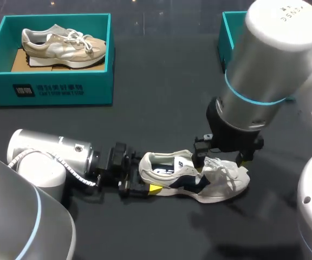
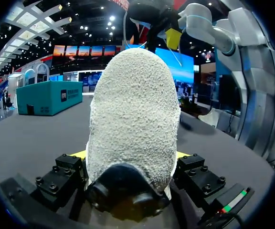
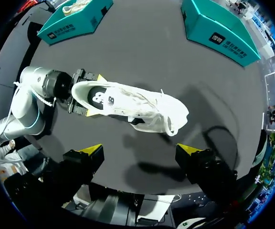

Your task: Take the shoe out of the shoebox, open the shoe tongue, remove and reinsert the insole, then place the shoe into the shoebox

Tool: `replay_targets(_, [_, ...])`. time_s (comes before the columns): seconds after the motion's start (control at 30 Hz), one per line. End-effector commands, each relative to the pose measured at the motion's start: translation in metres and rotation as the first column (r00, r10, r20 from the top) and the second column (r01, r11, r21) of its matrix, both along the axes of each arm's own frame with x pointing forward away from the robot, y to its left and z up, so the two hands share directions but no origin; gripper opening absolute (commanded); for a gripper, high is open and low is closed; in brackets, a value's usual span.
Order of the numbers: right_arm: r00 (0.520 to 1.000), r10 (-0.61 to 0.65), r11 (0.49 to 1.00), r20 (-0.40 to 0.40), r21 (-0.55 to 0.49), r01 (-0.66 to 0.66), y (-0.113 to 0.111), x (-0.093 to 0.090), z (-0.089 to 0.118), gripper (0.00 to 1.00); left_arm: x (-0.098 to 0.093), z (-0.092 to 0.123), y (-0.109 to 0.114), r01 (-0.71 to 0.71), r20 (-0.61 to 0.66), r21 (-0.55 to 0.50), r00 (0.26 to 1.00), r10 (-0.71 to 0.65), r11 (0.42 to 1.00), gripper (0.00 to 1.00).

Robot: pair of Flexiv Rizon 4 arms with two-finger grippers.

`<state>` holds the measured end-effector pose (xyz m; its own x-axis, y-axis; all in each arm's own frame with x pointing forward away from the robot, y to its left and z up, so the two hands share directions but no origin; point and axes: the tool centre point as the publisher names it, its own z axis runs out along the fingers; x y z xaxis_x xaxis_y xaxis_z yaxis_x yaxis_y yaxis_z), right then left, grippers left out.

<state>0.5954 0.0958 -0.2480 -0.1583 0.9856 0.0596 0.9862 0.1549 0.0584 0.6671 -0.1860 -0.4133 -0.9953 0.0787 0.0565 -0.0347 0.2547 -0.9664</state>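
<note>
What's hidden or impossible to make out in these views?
Head view: right gripper covers a small part of the white shoe.
Left wrist view: the heel, in the left gripper, hides the shoe's inside.
Second shoebox: inside unseen from right wrist view; cut off in head view.

White shoe: heel is showing rough, nubby cloth up close, fully matt; navy side panels are looking smoother. Table is reading as dark and matt, with a faint sheen. Shoebox is looking like matt teal cardboard, with bare brown board showing inside. Right arm shell is showing satin silver metal. Left gripper blocks are looking matt black, bolted.
</note>
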Motion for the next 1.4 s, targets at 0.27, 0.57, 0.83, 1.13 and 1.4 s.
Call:
replay_targets(0.27, [0.96, -0.281, 0.928, 0.007, -0.254, 0.273, 0.092, 0.014, -0.026, 1.0, 0.001, -0.003, -0.002, -0.003, 0.001, 0.003, 1.0, 0.003, 1.0, 0.0])
replay_targets(0.57, [0.96, -0.281, 0.928, 0.007, -0.254, 0.273, 0.092, 0.014, -0.026, 1.0, 0.001, -0.003, -0.002, -0.003, 0.001, 0.003, 1.0, 0.003, 1.0, 0.0])
replay_targets(0.83, [0.959, -0.282, 0.905, 0.008, -0.33, 0.269, 0.099, 0.026, -0.035, 1.0, 0.001, -0.003, -0.002, -0.003, 0.001, 0.003, 1.0, 0.003, 1.0, 0.0])
replay_targets(1.13, [0.969, -0.239, 0.88, 0.055, -0.409, 0.241, 0.097, 0.041, -0.051, 1.0, 0.001, -0.003, -0.002, -0.003, 0.001, 0.003, 1.0, 0.003, 1.0, 0.0])
replay_targets(1.4, [0.97, -0.234, 0.851, 0.07, -0.468, 0.239, 0.095, 0.047, -0.06, 1.0, 0.001, -0.003, -0.002, -0.003, 0.001, 0.003, 1.0, 0.003, 1.0, 0.0])
